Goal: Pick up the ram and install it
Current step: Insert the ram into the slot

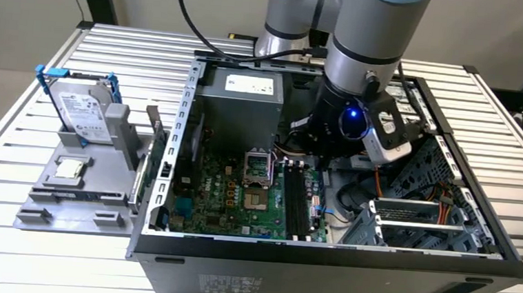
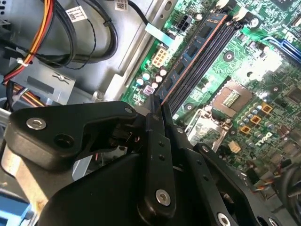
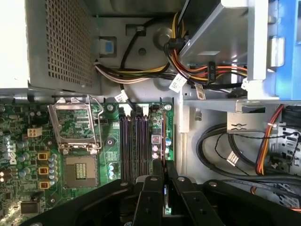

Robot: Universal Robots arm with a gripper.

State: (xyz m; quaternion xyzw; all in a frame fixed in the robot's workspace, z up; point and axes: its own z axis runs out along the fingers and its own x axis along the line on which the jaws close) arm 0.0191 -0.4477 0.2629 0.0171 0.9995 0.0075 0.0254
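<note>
The ram (image 2: pixel 200 44) is a thin stick with dark chips. It is held on edge above the motherboard, just to the drive cage side of the memory slots, and in the first wrist view I see it edge-on (image 3: pixel 160 141). My gripper (image 2: pixel 157 107) sits right over it, and its black fingers (image 3: pixel 154 186) are closed tight on the stick's near part. A bluish sliver shows between them. In the exterior view the arm's wrist (image 1: pixel 337 124) reaches down into the open computer case (image 1: pixel 183 148), above the memory slots (image 1: pixel 299 201).
A power supply (image 1: pixel 242 97) and cable bundles (image 3: pixel 141 70) lie just beyond the slots. The open processor socket (image 3: pixel 77 127) is beside them and a metal drive cage (image 1: pixel 418 220) is on the other side. On a grey holder (image 1: pixel 73 195) outside the case stand a hard drive (image 1: pixel 79 109) in a blue bracket and a small chip (image 1: pixel 69 167).
</note>
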